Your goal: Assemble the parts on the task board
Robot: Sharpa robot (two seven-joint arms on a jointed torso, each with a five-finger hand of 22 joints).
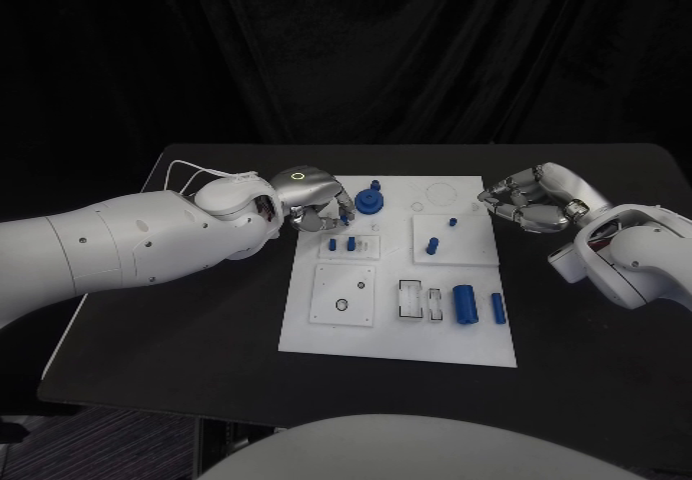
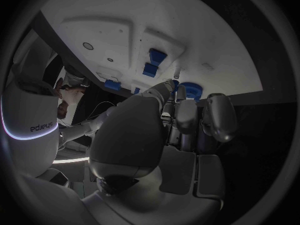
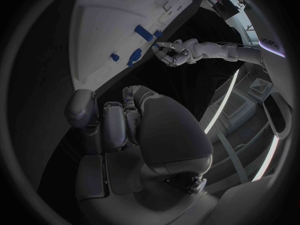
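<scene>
On the black worktop [image 1: 173, 330], the left robot hand [image 1: 310, 203] pinches a round blue part [image 1: 371, 203] at the white board's [image 1: 404, 345] far left corner, while the right robot hand [image 1: 531, 200] hovers curled and empty beside the board's far right edge.

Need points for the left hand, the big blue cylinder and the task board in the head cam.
left hand [image 1: 309, 200], head view: on the middle of the silver hand at the board's far left corner.
big blue cylinder [image 1: 464, 303], head view: on its middle.
task board [image 1: 418, 345], head view: on bare white near its front edge.
</scene>
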